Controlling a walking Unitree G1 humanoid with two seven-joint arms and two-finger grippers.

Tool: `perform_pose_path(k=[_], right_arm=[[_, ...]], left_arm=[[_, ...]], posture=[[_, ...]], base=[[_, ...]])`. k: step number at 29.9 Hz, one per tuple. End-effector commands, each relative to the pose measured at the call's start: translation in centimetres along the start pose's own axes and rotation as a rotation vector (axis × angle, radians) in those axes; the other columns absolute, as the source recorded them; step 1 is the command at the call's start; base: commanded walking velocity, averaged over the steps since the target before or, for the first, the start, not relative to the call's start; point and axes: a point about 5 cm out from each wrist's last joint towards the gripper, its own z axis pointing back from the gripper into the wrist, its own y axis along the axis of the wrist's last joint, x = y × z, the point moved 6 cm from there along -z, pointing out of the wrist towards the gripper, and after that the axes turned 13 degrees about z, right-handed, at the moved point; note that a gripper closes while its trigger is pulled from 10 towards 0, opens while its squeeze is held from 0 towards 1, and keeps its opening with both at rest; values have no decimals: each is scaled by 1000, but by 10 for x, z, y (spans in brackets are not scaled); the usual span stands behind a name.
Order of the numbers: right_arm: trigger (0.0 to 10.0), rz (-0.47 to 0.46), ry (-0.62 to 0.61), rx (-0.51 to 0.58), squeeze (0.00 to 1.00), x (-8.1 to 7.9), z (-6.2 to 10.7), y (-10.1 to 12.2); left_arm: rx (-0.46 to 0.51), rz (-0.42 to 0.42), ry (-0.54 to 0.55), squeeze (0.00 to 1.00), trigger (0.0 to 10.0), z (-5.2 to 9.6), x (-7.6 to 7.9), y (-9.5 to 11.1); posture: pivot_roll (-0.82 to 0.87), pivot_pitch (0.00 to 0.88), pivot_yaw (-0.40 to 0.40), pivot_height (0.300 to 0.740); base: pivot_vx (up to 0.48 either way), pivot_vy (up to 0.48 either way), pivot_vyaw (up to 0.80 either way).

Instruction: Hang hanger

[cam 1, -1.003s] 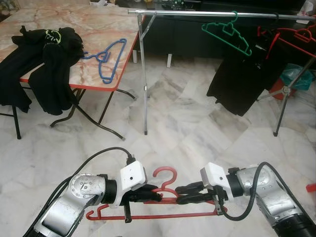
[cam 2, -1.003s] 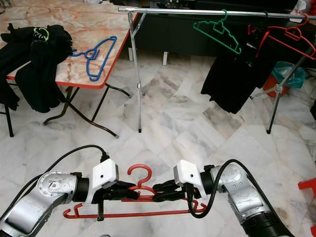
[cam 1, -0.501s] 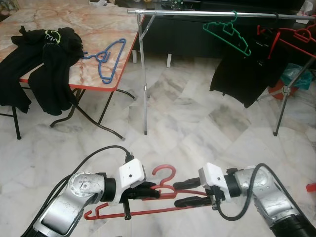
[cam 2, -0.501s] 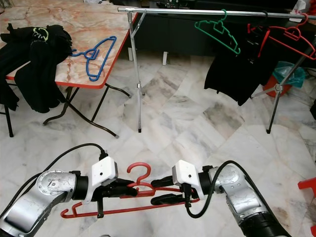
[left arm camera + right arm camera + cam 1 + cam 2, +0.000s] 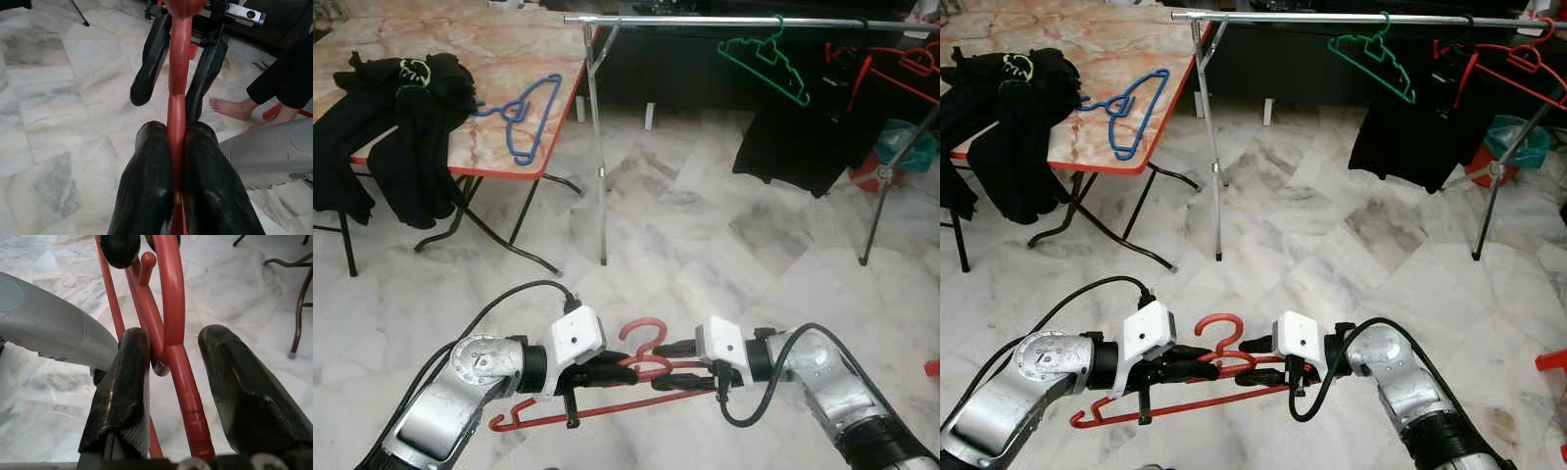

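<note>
One red hanger (image 5: 636, 377), low centre, looks light, stiff and slippery. Your left gripper (image 5: 619, 369) pinches its neck; your right gripper (image 5: 668, 364) straddles it, spread. Hold by the neck.

A pale marble floor (image 5: 705, 225) with grey veining runs across the whole room, lit evenly and faintly glossy. The landmark is a folding table (image 5: 460, 59) with a peach marble-pattern top, red edging and dark bent metal legs. Black clothes (image 5: 396, 127) are heaped on the table's near corner and hang over its edge; a blue hanger (image 5: 524, 117) lies on the top beside them. Just beyond the table's far corner stands a chrome clothes rail (image 5: 597, 147), its bar reaching away from the table, backed by dark low furniture.
</note>
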Motion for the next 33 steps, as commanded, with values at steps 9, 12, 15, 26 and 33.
perform_pose_path(k=[9, 12, 15, 26, 33], right_arm=[[10000, -29, 74, 129, 0, -9, -4, 20], [10000, -35, 83, 104, 0, -9, -2, 15], [4745, -35, 99, 100, 0, -12, -1, 14], [0, -44, 146, 78, 0, -20, 2, 10], [0, -48, 157, 79, 0, -21, 2, 10]], left_arm=[[25, -31, -45, 0, 10000, -2, 8, 10], [23, -35, -42, 0, 10000, -2, 7, 10], [24, -37, -40, 0, 10000, -3, 6, 11], [13, -42, -36, 0, 10000, -3, 5, 9], [15, -44, -34, 0, 10000, -2, 4, 9]], posture=[[44, 124, -44, 740], [41, 124, -47, 740], [41, 121, -48, 740], [39, 121, -49, 740], [43, 124, -48, 740]], base=[[0, 0, 0], [0, 0, 0], [0, 0, 0], [0, 0, 0], [0, 0, 0]])
